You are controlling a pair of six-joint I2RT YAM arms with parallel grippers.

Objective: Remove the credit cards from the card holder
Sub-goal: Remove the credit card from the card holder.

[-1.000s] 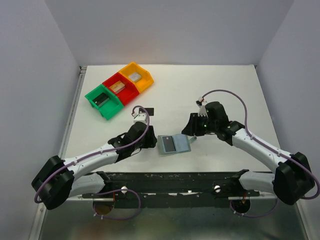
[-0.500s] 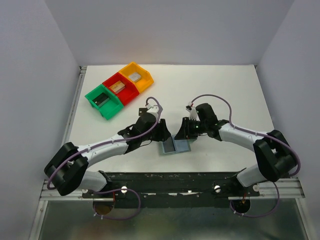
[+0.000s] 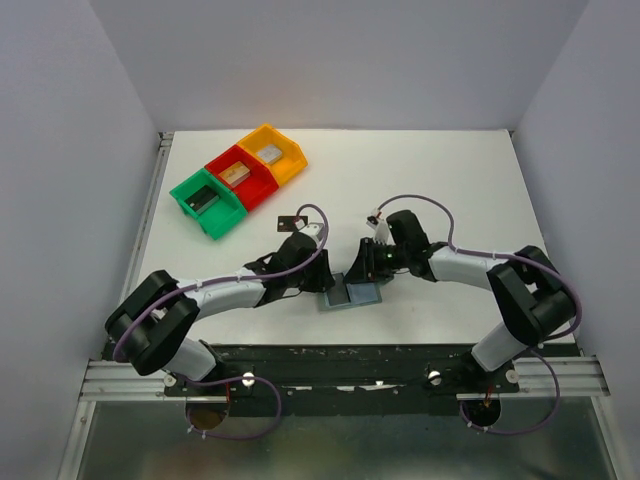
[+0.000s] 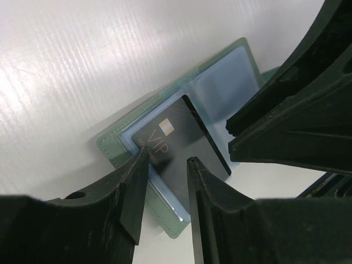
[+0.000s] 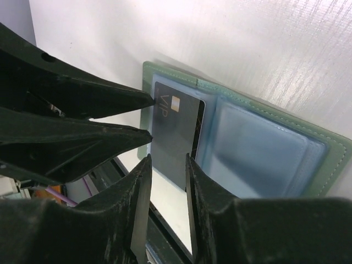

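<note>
The card holder [image 3: 352, 293] is lying open on the table [image 3: 420, 180] between both arms. A black card [image 4: 181, 140] reading "VIP" is sticking out of it. The left gripper [image 4: 164, 162] and right gripper [image 5: 165, 159] are hanging part open over that card.

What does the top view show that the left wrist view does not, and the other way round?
Only the top view: the green bin, red bin and yellow bin, and the whole left arm and right arm. Only the left wrist view: the letters VIP and a gold chip on the black card, whose corner lies inside the open left pincer; the other pocket looks empty. Both: the open holder, the card on it, and the right pincer close by.
</note>
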